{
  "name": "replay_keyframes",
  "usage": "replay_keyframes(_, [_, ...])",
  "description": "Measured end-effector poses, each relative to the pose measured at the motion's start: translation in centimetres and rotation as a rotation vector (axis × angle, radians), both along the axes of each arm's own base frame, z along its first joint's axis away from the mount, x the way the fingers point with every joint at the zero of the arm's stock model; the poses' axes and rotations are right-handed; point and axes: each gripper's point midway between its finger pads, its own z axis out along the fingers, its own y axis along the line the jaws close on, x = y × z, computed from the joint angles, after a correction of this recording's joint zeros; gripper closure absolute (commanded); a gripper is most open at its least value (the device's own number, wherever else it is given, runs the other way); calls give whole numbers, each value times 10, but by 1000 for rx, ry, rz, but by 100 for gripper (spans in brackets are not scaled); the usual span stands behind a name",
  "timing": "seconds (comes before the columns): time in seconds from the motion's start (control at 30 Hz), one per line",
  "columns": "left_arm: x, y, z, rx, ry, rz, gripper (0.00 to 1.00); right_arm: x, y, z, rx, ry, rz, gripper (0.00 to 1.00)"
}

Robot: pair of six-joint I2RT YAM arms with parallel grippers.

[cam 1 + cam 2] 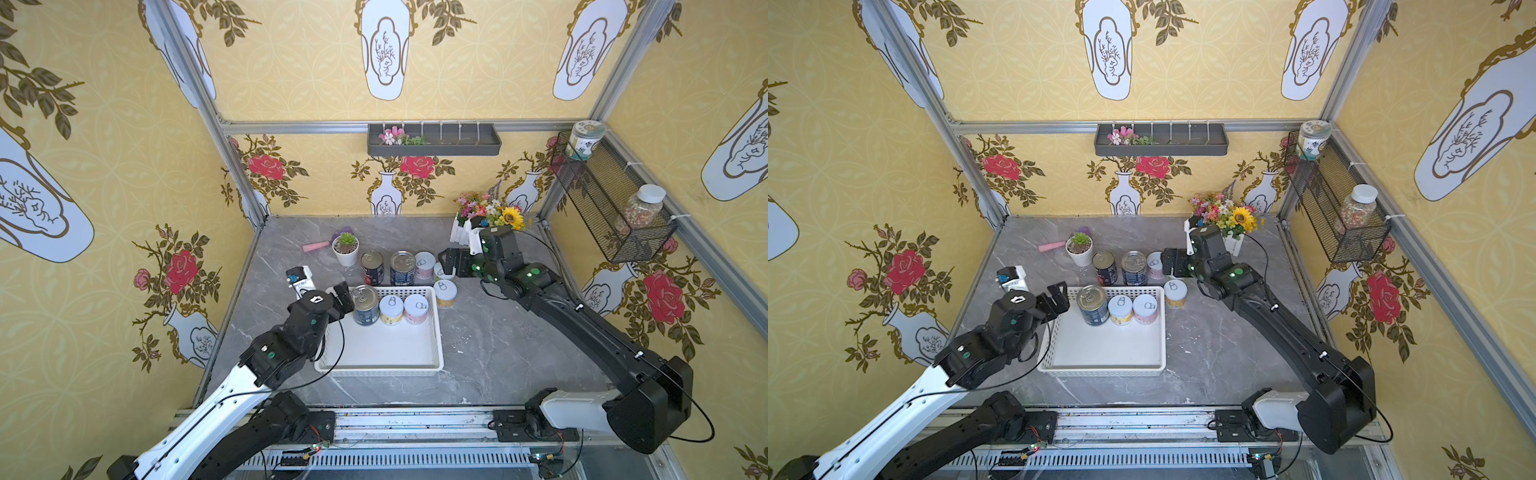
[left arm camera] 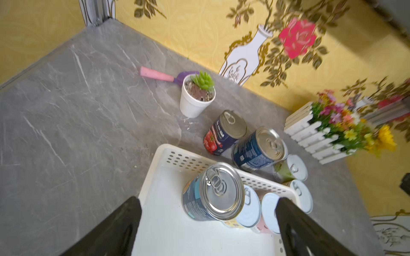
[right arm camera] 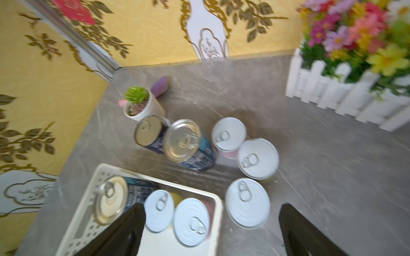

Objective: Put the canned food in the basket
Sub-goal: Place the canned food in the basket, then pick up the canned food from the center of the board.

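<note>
The white basket (image 1: 382, 353) holds three upright cans along its far side: a large blue can (image 1: 365, 305), a yellow one (image 1: 391, 309) and a pink one (image 1: 416, 308). My left gripper (image 1: 345, 300) is open just left of the blue can (image 2: 213, 192), not touching it. Behind the basket stand a red-black can (image 1: 372, 268), another blue can (image 1: 402, 268) and a pink can (image 1: 424, 265). A yellow can (image 1: 445, 293) stands by the far right corner. My right gripper (image 1: 446, 264) hovers open above a partly hidden small can (image 3: 258, 158), with the yellow can (image 3: 247, 202) below its jaws.
A potted succulent (image 1: 345, 248) and a pink-handled trowel (image 1: 318, 246) sit at the back left. A white fence flower box (image 1: 486, 216) stands behind the right arm. A black wire basket (image 1: 602, 199) with jars hangs on the right wall, and a grey tray (image 1: 432, 139) on the back wall.
</note>
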Motion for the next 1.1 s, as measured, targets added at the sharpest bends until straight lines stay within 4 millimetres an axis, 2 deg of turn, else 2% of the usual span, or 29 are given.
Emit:
replay_keyframes(0.07, [-4, 11, 14, -38, -61, 44, 0, 4, 21, 4, -20, -4, 34, 3])
replay_keyframes(0.17, [-11, 26, 21, -71, -109, 93, 0, 13, 36, -3, -65, 21, 46, 3])
replay_keyframes(0.6, [-12, 35, 25, -96, -122, 154, 0, 38, 47, -28, -201, 66, 31, 3])
replay_keyframes(0.87, [-13, 36, 26, -102, -126, 154, 0, 54, 74, -51, -246, 97, 68, 3])
replay_keyframes(1.1, [-9, 33, 21, -83, -107, 154, 0, 71, 89, -76, -293, 133, 88, 3])
